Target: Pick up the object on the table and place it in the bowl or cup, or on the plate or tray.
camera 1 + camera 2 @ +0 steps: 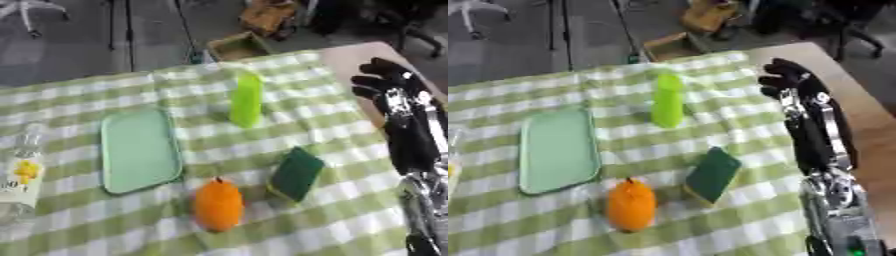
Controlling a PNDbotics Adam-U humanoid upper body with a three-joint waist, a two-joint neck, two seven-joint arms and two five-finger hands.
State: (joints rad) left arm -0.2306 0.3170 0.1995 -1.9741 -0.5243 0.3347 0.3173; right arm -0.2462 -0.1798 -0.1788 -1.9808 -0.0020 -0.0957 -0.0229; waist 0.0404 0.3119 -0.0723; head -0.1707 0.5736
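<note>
A pale green tray (138, 150) lies flat on the checked cloth at the left. An orange fruit-shaped object (218, 205) sits near the front, just right of the tray's lower corner. Beside it lies a dark green sponge (297, 173) with a yellow underside. A lime-green upright bottle-like object (247, 99) stands further back. My right hand (385, 82) hovers over the table's right side, fingers open with nothing in them, well apart from all objects. My left hand shows in neither view.
A clear bottle with a yellow label (22, 175) lies at the left edge. Bare wooden tabletop (859, 105) shows at the right beyond the cloth. Boxes (238, 46) sit on the floor behind the table.
</note>
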